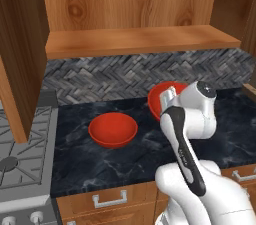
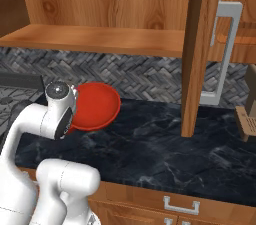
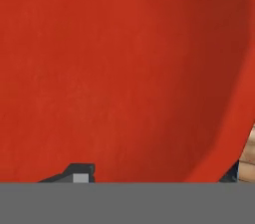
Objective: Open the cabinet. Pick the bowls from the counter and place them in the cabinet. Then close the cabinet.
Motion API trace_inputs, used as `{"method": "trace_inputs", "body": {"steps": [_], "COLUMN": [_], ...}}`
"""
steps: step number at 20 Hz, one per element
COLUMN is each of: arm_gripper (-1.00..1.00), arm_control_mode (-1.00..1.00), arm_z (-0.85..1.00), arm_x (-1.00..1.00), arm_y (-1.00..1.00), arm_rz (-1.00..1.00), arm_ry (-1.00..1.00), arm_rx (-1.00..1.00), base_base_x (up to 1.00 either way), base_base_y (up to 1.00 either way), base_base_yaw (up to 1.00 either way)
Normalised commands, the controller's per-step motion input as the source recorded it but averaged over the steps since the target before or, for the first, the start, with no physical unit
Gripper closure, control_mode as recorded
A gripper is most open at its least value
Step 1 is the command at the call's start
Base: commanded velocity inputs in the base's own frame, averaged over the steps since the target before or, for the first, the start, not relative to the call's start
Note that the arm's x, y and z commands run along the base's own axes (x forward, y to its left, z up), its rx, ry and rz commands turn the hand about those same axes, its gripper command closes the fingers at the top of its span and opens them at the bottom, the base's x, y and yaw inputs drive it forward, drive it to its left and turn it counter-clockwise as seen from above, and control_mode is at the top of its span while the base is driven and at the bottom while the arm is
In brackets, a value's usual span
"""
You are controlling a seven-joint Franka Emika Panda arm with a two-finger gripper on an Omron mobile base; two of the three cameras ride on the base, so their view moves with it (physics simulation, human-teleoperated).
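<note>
Red bowl [image 1: 113, 129] sits mid-surface [image 1: 100, 161]; second bowl [image 2: 97, 104] lies near the back edge, at the gripper [image 3: 154, 178], whose grip I cannot tell. Cabinet [image 1: 135, 39] stands open.

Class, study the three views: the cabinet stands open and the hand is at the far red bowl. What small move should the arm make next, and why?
Probably close the gripper on the far bowl's rim. In the hand view red fills the frame with one finger tip inside the bowl and the other outside its rim. The cabinet is open, its shelf bare, and the near bowl waits on the counter.
</note>
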Motion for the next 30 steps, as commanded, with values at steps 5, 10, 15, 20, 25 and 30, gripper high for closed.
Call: {"method": "trace_inputs", "body": {"steps": [5,10,15,20,25,30], "arm_gripper": [1.00,1.00,1.00,1.00,1.00,1.00], "arm_control_mode": [-1.00,-1.00,-1.00,-1.00,-1.00,-1.00], "arm_z": [0.13,0.28,0.40,0.37,0.37,0.33], "arm_x": [-0.70,-0.63,-0.46,-0.50,-0.43,-0.33], "arm_y": [-0.22,-0.07,-0.02,0.00,0.00,0.00], "arm_rz": [0.09,0.07,0.13,0.11,0.11,0.11], "arm_ry": [-0.01,0.00,0.00,-0.08,-0.26,-0.22], "arm_rx": [0.00,0.00,0.00,0.00,-0.06,-0.06], "base_base_x": [0.00,0.00,0.00,0.00,0.00,0.00], "base_base_y": [0.00,0.00,0.00,0.00,0.00,0.00], "base_base_yaw": [0.00,0.00,0.00,0.00,0.00,0.00]}}
